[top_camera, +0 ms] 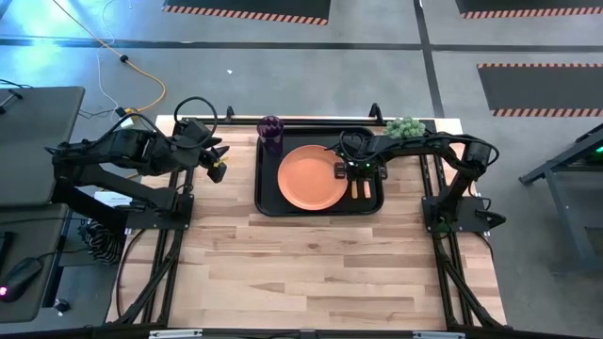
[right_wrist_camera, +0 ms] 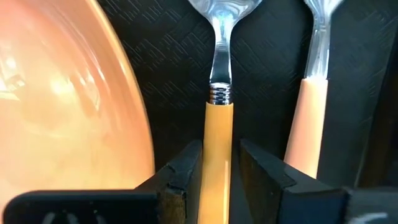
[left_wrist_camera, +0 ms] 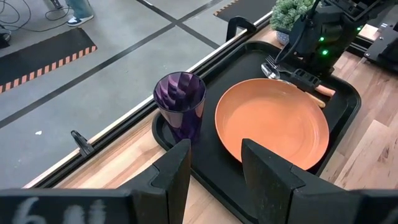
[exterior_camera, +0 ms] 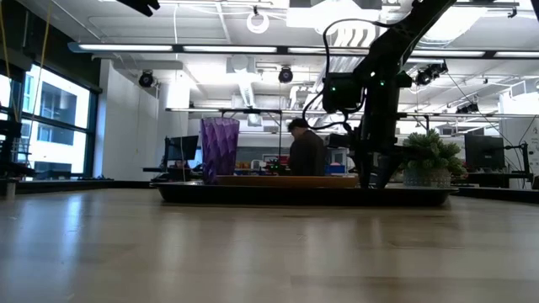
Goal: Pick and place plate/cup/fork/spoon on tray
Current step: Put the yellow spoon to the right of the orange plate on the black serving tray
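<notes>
On the black tray [top_camera: 267, 202] lie the orange plate [top_camera: 312, 177], the purple cup [top_camera: 270, 132] upright at the tray's far left corner, and two orange-handled utensils to the right of the plate. My right gripper [right_wrist_camera: 221, 149] points down over the utensil nearer the plate, the spoon [right_wrist_camera: 219, 81], and is part open around its handle. The fork [right_wrist_camera: 311, 93] lies beside it, parallel, toward the tray's right rim. My left gripper [left_wrist_camera: 214, 149] hangs open above the table's left part, away from the tray, with nothing between its fingers. My right gripper has the spoon's orange handle [right_wrist_camera: 219, 134] between its two fingers, a little behind the metal collar. The fingers come from above, pointing down, and lie across the handle. The spoon lies level along the tray floor, its bowl toward the table's far edge.
A small potted plant [top_camera: 403, 127] stands just beyond the tray's far right corner. Bare wooden table [top_camera: 311, 273] spreads between the tray and the near edge. In the low view a person [exterior_camera: 307, 151] sits in the room behind the table.
</notes>
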Available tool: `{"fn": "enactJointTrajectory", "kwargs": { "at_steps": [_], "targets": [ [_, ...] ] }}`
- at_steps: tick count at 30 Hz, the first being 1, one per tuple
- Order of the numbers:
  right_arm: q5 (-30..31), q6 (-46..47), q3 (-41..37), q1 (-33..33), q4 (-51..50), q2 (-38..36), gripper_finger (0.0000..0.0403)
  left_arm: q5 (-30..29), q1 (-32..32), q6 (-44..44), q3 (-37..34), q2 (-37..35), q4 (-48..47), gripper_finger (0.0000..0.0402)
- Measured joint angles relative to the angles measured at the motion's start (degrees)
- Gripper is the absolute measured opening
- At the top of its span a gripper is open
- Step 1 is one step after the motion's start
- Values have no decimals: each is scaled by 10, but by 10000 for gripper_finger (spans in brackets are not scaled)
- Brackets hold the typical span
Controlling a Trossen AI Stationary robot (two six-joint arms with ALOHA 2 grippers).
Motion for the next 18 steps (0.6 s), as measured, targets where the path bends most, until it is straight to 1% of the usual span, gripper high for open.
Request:
{"fn": "enactJointTrajectory", "kwargs": {
  "at_steps": [5,13,18],
  "targets": [
    [1,-3,0,0,0,0,99,0,0,0,0,0,0,133],
    [0,-6,0,0,1,0,137,0,0,0,0,0,0,133],
    [-4,-2,0,0,1,0,150,0,0,0,0,0,0,133]
  ]
}}
